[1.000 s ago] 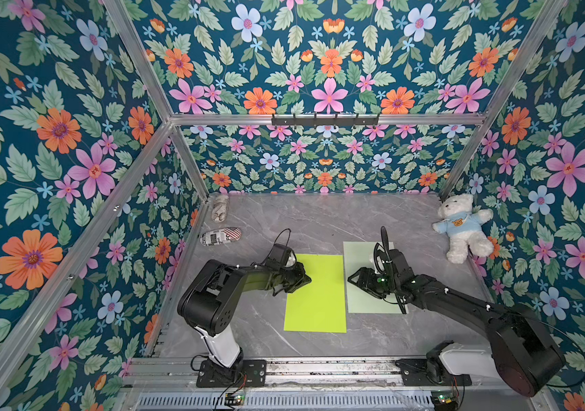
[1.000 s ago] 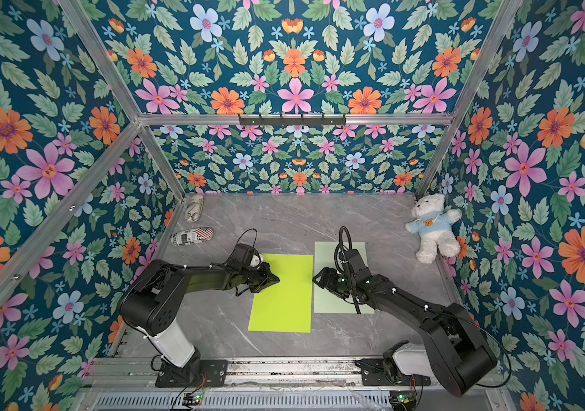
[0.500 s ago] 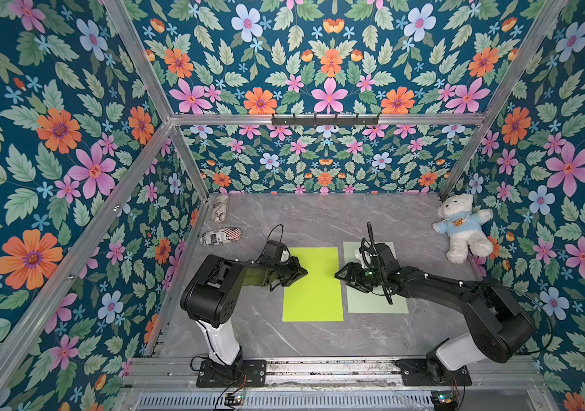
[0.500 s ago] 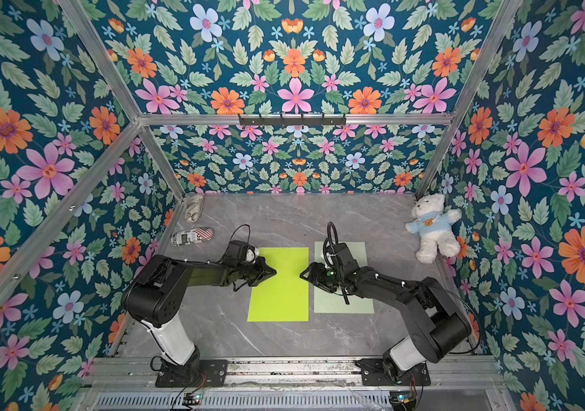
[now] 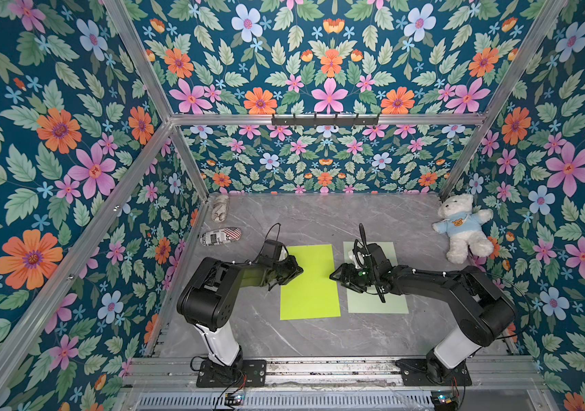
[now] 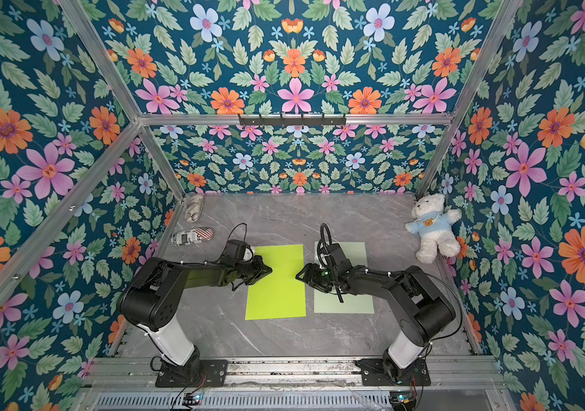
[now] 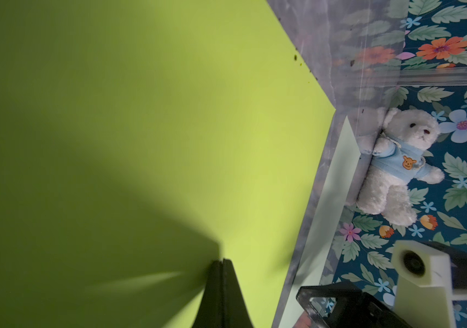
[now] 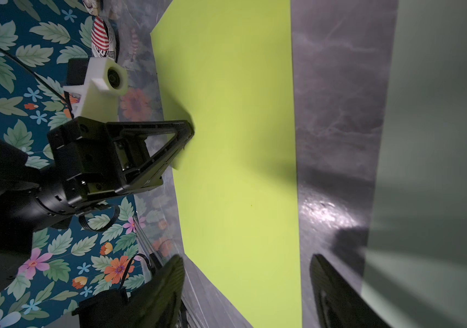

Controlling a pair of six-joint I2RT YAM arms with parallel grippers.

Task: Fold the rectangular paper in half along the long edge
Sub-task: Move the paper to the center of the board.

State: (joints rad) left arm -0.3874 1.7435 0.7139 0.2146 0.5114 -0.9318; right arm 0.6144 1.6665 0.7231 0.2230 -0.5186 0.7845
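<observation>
Lime paper (image 5: 310, 291) farther back, long axis front-to-back

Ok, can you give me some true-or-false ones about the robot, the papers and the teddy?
1. The teddy bear sits on the lime paper. False: it is by the right wall near the far corner, off both papers.
2. The left gripper is shut. True.
3. The right gripper is squeezing something. False: it is open and empty.
4. There are two papers on the table. True: a pale green paper lies beside the lime one.
</observation>
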